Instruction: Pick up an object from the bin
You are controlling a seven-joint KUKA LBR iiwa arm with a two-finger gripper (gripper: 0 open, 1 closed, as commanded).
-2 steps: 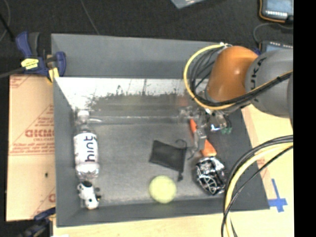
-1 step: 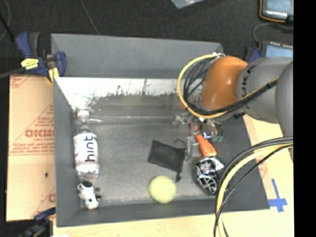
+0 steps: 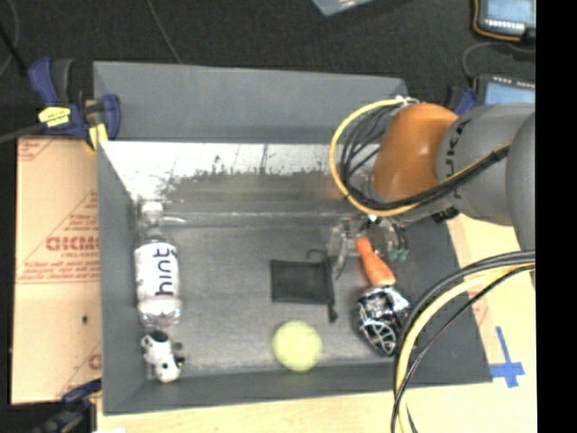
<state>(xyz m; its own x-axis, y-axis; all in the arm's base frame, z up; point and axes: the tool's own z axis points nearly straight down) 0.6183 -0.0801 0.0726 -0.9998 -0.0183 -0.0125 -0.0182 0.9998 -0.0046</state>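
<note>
- Several things lie in the bin; among them, a yellow ball: judged light, liable to roll.
- Black object, right: light, white-patterned.
- Orange stick, right side, just beside the tool: judged light and stiff; grip mid-length.
- Tool opening: cannot tell.
- Bottle, left, reads "hint".

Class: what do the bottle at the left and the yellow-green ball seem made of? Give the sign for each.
Bottle: likely clear plastic, glossy; light shows through above its white label. Ball: probably felt, matte and fuzzy-looking, like a tennis ball.
</note>
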